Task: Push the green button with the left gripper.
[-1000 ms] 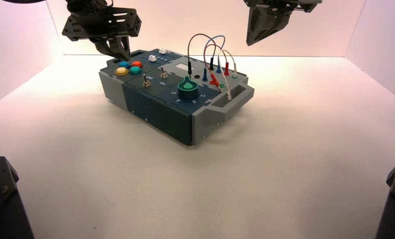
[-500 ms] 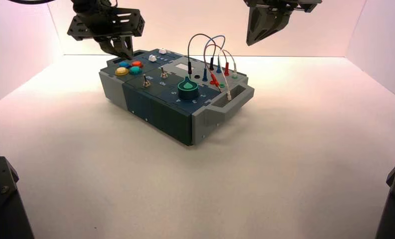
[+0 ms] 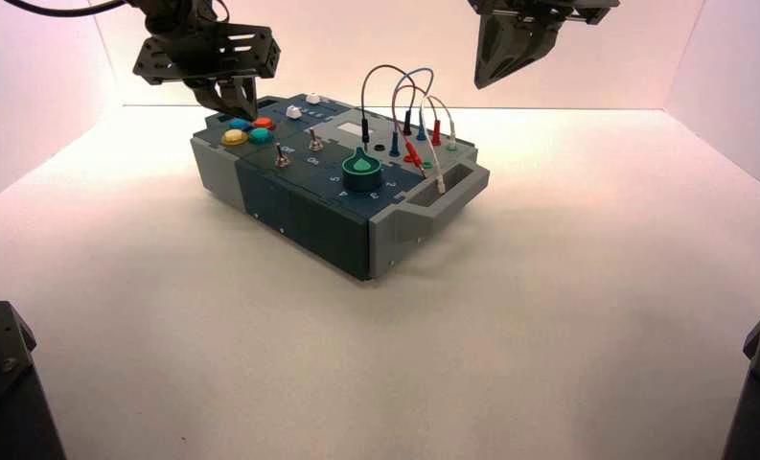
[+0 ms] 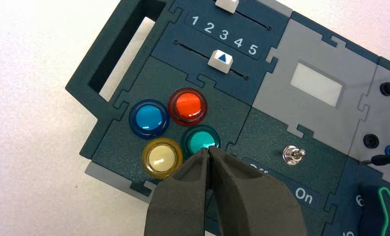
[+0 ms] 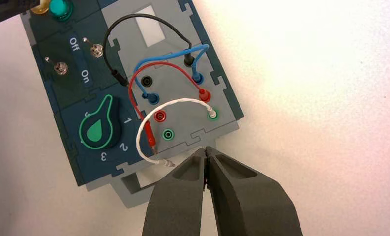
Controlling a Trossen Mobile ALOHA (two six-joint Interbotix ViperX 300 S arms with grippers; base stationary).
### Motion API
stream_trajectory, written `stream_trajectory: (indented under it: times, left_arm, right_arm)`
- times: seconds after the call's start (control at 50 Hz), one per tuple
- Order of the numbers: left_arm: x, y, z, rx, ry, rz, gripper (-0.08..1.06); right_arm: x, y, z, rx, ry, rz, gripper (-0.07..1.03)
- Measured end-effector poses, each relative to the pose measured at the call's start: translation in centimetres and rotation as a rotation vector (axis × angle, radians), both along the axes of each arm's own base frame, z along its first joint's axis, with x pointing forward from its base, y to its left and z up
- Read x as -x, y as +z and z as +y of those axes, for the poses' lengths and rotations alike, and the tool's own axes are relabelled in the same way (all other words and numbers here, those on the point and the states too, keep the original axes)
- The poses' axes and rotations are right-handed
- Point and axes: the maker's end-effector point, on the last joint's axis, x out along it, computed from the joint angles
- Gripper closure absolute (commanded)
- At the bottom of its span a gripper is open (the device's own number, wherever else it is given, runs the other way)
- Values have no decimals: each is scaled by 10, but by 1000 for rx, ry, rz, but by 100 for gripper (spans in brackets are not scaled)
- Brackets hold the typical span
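The left gripper (image 4: 208, 152) is held over the box's button corner, jaws closed on nothing to form one blunt tip above the green button (image 4: 200, 141), likely for pressing.

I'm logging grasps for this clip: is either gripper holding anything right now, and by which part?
Nothing is held. The left gripper is shut and empty, tips at the green button; the right gripper hangs shut and empty.

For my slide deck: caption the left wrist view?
Shut left end effector poised at the green button among four coloured buttons.
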Motion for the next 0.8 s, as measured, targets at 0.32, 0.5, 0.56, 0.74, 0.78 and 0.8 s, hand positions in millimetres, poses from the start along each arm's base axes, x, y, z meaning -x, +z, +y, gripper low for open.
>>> stream_trajectory:
  times: [0.32,0.5,0.56,0.74,0.78,0.8]
  left_arm:
    - [-3,-7,-1,-4,1,5,101]
    - [-6,-9,-5,-6,-8,7,101]
    - [-5,-12,-6,-9,-11,14,101]
    - [-6,-17,-8,-11,-13,20,101]
    - [-7,-17,-8,-12,-14,18,101]
    - [-7,-17,-8,-11,-13,18,101]
  right_arm:
    - [0,-1,0,5,4,1,98]
    - [0,-2,-1,12,8,4,98]
    - [1,-3,-1,15,9,8,98]
    - [1,-6,-2,21,11,13,98]
    - [1,-7,-2,22,10,15,98]
    - [1,-7,-2,23,11,14,98]
